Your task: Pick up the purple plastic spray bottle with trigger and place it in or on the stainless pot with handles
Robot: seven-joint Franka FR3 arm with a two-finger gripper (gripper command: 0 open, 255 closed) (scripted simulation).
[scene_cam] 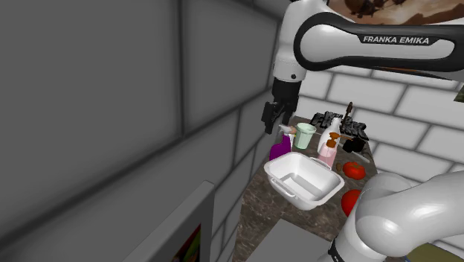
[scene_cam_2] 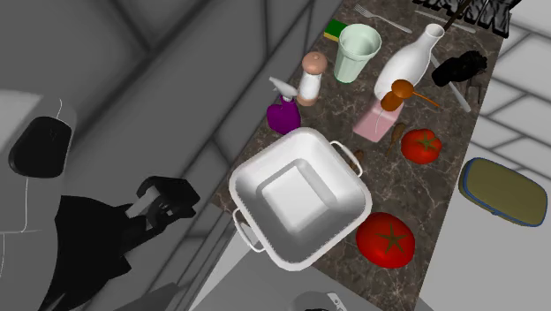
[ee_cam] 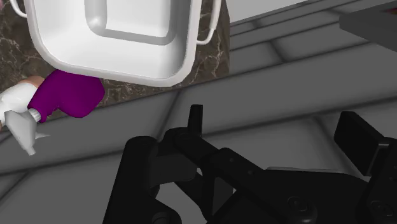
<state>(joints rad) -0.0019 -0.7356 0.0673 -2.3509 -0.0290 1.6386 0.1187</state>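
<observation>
Hovers with jaws spread and empty, out past the bench (scene_cam_2: 411,187) edge on the grey wall side. Upright on the bench near that edge: the purple spray bottle (scene_cam_2: 283,116), close beside the white two-handled pot (scene_cam_2: 269,162) without touching, brown-capped shaker (scene_cam_2: 311,79) just behind it.

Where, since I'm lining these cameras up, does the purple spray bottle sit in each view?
Shoulder view: the purple spray bottle stands mid-picture, at the left side of the white handled pot.
Second exterior view: upper middle, just above the pot's upper-left rim.
Wrist view: beside the pot's rim, white trigger pointing away from it.
Shared landmark: the pot.
</observation>
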